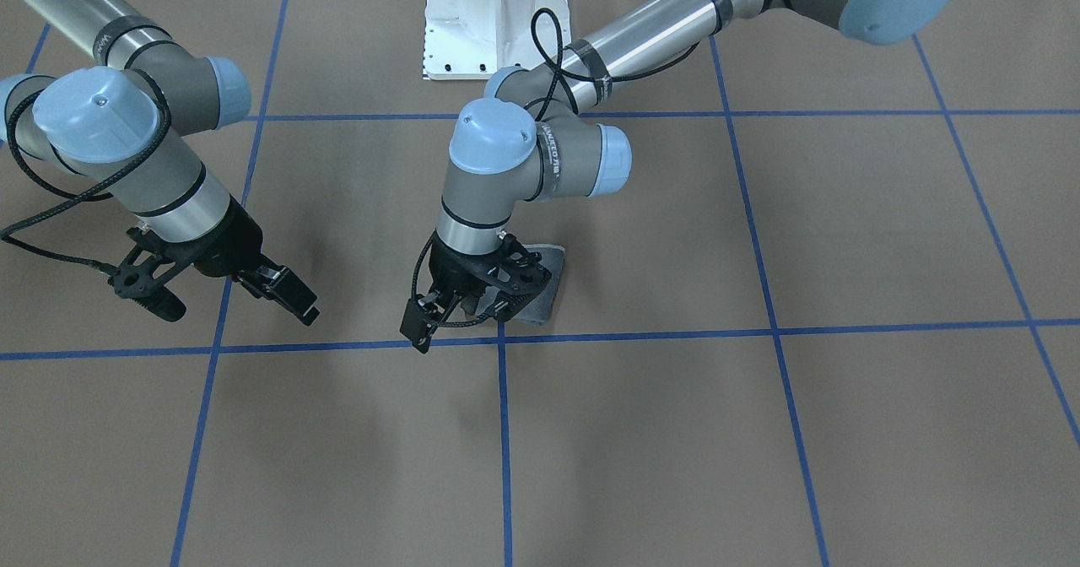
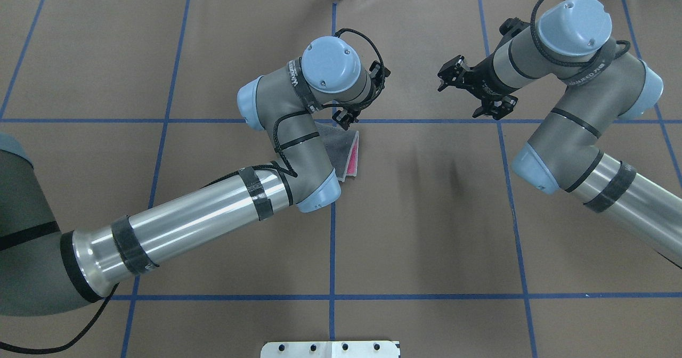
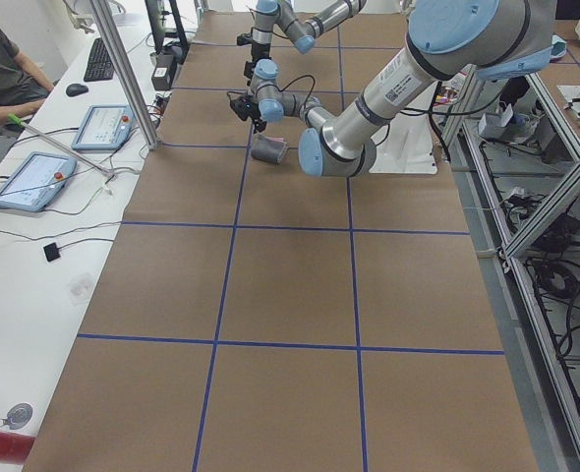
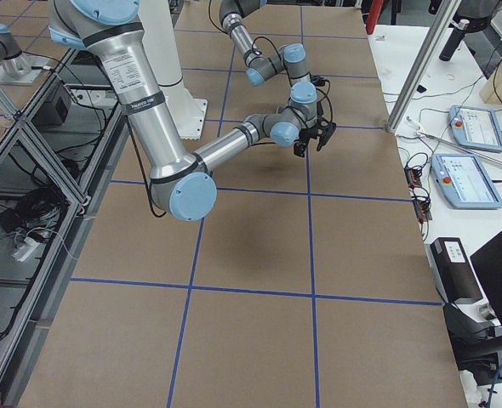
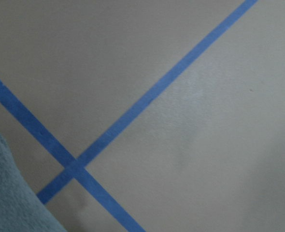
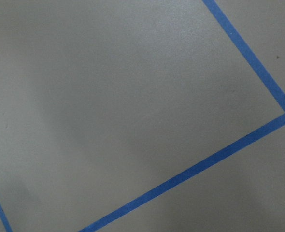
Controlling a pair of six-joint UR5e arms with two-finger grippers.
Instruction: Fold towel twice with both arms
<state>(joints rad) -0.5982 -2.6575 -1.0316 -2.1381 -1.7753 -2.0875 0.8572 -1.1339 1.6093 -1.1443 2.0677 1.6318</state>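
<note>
The towel (image 1: 550, 284) lies folded on the brown table near its middle, grey face up, with a pink strip showing along one edge (image 2: 352, 158). My left gripper (image 1: 506, 295) hovers right over the towel's far edge, its jaws spread and nothing between them; in the overhead view its wrist covers part of the cloth (image 2: 347, 117). A grey corner of the towel (image 5: 12, 193) shows in the left wrist view beside crossing tape lines. My right gripper (image 2: 462, 94) hangs open above bare table well off to the robot's right (image 1: 291, 295), apart from the towel.
Blue tape lines (image 2: 332, 241) split the brown table into squares. The white bolted pedestal (image 1: 494, 18) stands at the robot's side. Beyond the table's far edge are tablets (image 3: 25, 182), a keyboard and a seated person (image 3: 0, 69).
</note>
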